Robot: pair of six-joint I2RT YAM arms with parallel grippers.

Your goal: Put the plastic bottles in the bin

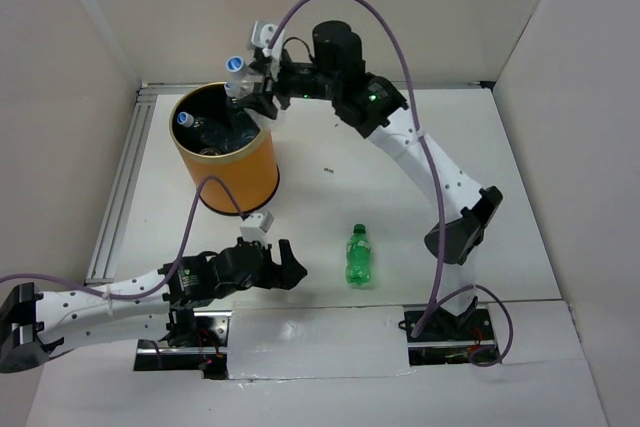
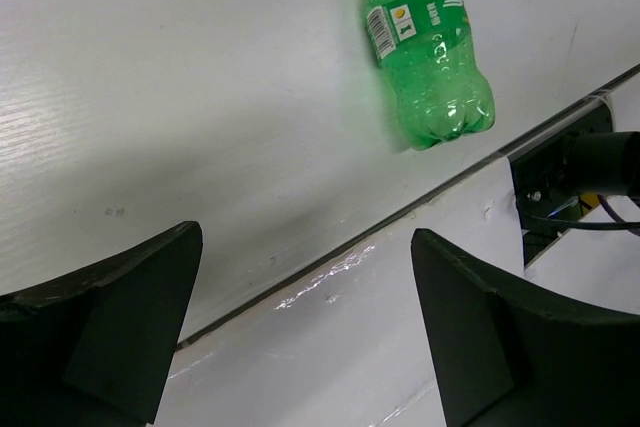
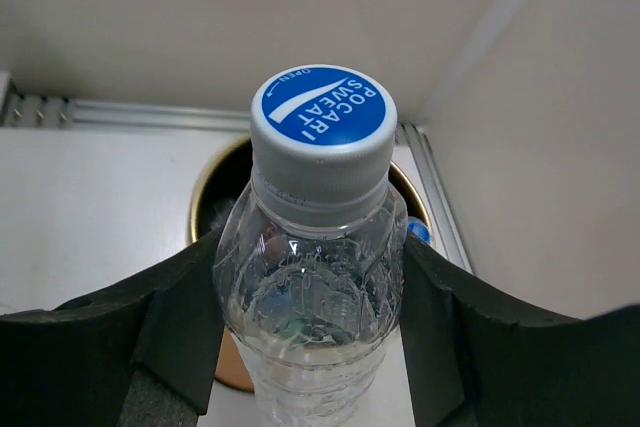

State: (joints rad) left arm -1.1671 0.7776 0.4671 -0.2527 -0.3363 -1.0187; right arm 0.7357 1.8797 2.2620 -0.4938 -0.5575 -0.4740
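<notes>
The orange bin [image 1: 240,179] stands at the far left of the table, with a blue-capped clear bottle [image 1: 185,120] lying inside it. My right gripper [image 1: 250,92] hovers at the bin's far rim, shut on another clear bottle [image 3: 315,277] with a blue cap [image 1: 235,64]; the bin's rim [image 3: 200,209] shows behind that bottle. A green bottle [image 1: 359,256] lies on its side mid-table, also in the left wrist view, green bottle [image 2: 428,47]. My left gripper [image 1: 290,269] sits low, left of it, open and empty, about a hand's width away.
An aluminium rail [image 1: 118,197] runs along the table's left side. White walls enclose the left, back and right. A raised white strip [image 2: 380,347] crosses the near edge, with the arm bases [image 1: 450,332] mounted on it.
</notes>
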